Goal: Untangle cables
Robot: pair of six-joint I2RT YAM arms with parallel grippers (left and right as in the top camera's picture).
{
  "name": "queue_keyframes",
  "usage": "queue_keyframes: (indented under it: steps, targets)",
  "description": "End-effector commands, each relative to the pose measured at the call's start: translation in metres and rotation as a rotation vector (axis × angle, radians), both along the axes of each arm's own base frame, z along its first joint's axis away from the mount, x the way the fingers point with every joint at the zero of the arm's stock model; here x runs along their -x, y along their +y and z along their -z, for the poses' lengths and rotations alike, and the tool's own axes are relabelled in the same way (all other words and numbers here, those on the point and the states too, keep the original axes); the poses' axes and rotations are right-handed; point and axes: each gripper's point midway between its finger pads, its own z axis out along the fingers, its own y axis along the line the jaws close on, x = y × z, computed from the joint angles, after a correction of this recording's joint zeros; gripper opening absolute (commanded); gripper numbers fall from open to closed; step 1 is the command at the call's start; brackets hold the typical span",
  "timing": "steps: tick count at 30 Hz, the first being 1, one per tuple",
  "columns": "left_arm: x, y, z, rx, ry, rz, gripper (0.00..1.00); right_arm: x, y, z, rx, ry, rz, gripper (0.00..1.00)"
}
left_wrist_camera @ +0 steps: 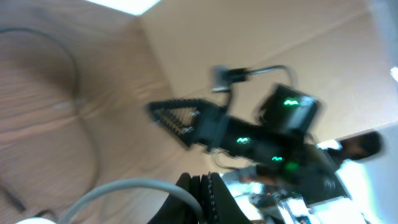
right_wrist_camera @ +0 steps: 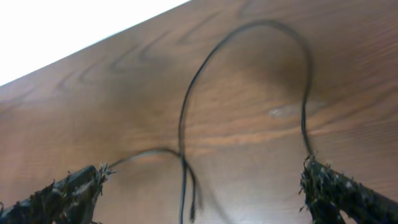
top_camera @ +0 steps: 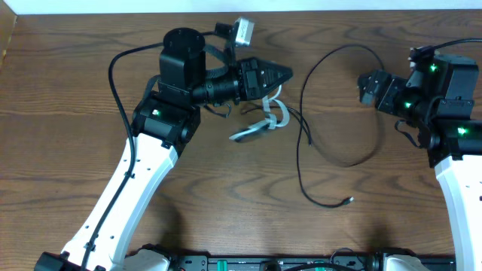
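Cables first: the white cable (top_camera: 282,114) is pinched in my left fingers (top_camera: 282,75), which are shut tight on it near the middle of the surface (top_camera: 75,75), a little toward 12 o'clock. From that grip it curls toward 6 o'clock, and its grey plug end (top_camera: 245,134) sits at about 7 o'clock from the fingers. I cannot tell whether that end rests on the wood. The left wrist view is blurred, but there the white cable curves in from 8 o'clock right up to my fingers at the bottom edge.

The black cable (top_camera: 300,162) lies loose on the surface at 3 o'clock from my left fingers, between my two arms. It forms one big open loop. A tail runs toward 6 o'clock and ends in a small plug (top_camera: 348,200).

My right fingers (top_camera: 367,86) are spread wide apart and grip nothing. They sit just at 3 o'clock of the loop's rim, and I cannot tell whether they touch it. In the right wrist view the loop arches over the wood between my two fingertips.
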Motion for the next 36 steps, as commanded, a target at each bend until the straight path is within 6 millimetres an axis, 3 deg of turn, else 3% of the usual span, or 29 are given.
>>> queue_keyframes:
  steps: [1, 6, 12, 20, 27, 31, 36]
  targets:
    - [0.017, -0.003, -0.032, 0.098, 0.025, 0.089, 0.08, 0.007, 0.017, -0.006, -0.019, -0.019, -0.107, 0.99]
    - [0.007, -0.001, -0.043, 0.126, -0.020, 0.033, 0.07, 0.020, 0.052, -0.007, -0.099, -0.011, -0.293, 0.99]
    - [-0.007, 0.003, -0.022, 0.081, 0.075, -0.056, 0.08, 0.044, 0.109, -0.022, -0.256, -0.046, -0.588, 0.99]
    - [-0.007, 0.003, -0.016, 0.088, 0.169, -0.073, 0.07, 0.036, 0.137, -0.016, -0.316, 0.007, -0.569, 0.99]
    - [-0.007, 0.003, -0.016, 0.089, 0.173, -0.073, 0.08, 0.027, 0.160, 0.013, -0.325, 0.106, -0.555, 0.78]
    - [-0.007, 0.003, -0.016, 0.089, 0.174, -0.073, 0.07, 0.017, 0.159, 0.026, -0.295, 0.116, -0.526, 0.59]
    - [-0.005, 0.002, -0.017, 0.091, 0.179, -0.058, 0.07, 0.008, 0.158, 0.041, -0.305, 0.158, -0.483, 0.42]
